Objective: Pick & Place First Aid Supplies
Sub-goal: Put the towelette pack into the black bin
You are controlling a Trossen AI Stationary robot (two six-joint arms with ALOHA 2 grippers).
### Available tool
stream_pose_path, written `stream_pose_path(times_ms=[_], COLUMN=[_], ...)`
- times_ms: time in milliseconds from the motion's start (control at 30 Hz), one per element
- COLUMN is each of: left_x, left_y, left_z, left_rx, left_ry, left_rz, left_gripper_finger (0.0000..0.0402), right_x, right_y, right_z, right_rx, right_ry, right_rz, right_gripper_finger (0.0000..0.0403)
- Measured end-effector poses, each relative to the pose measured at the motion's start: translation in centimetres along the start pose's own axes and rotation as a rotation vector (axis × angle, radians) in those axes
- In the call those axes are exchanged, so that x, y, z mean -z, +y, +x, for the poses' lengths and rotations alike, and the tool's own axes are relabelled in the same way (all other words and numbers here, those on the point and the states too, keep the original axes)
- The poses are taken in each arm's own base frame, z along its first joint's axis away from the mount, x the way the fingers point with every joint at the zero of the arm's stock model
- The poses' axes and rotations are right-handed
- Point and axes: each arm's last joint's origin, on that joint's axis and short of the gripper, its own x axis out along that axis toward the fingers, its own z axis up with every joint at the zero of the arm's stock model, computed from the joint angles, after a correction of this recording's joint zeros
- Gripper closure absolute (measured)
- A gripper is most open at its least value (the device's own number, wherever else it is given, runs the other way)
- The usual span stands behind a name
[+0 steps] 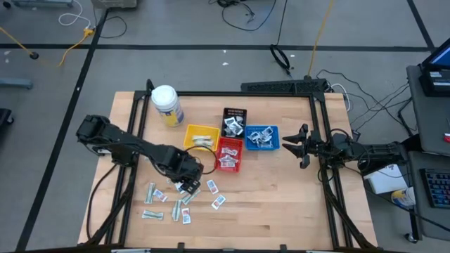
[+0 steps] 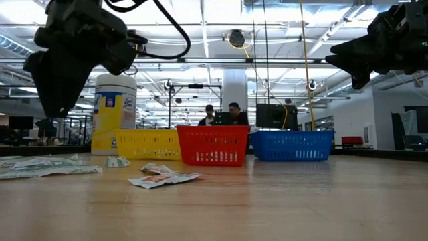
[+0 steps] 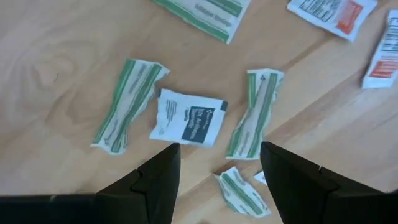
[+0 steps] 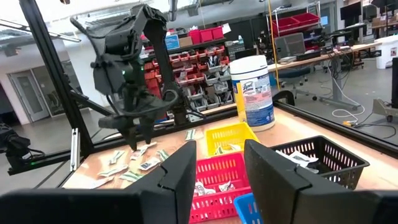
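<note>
Several first aid packets lie flat and scattered on the wooden table (image 1: 281,204) near its front left (image 1: 184,204). My left gripper (image 1: 188,184) hangs open above them, touching nothing. In the left wrist view its fingers (image 3: 155,183) stand over a white square packet with dark print (image 3: 188,117). Pale green wrappers (image 3: 127,102) (image 3: 254,113) lie on either side of that packet, and white slips with red marks (image 3: 333,12) lie farther off. My right gripper (image 1: 299,146) waits open in the air, right of the blue tray (image 1: 261,138).
Yellow (image 1: 200,136), red (image 1: 229,153), blue and black (image 1: 235,121) trays sit mid-table and hold some packets. A white jar with a yellow label (image 1: 166,104) stands behind them on the left. Bare wood lies along the near edge and to the right. People sit in the room beyond (image 2: 221,115).
</note>
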Motion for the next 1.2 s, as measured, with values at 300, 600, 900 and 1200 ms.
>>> stream_pose_path(times_ms=[300,600,900,1200], left_x=[0.1,0.3,0.6,0.6], left_y=[-0.7,-0.9,-1.1,-1.2], left_z=[3.2,6.6,6.8,6.8], left_rx=[-0.061,-0.124,-0.133,-0.125], left_ry=[0.021,-0.011,-0.035,-0.028], left_rz=[0.006,0.042,0.077,0.114], left_gripper_finger=[0.0174,0.0174,0.0248,0.0387], right_x=[0.0,0.0,0.0,0.0], right_y=[0.0,0.0,0.0,0.0], right_z=[0.0,0.0,0.0,0.0], right_rx=[0.000,0.000,0.000,0.000], right_ry=[0.000,-0.001,0.000,0.000], right_rz=[0.000,0.000,0.000,0.000], right_gripper_finger=[0.0273,0.0273,0.0273,0.0273])
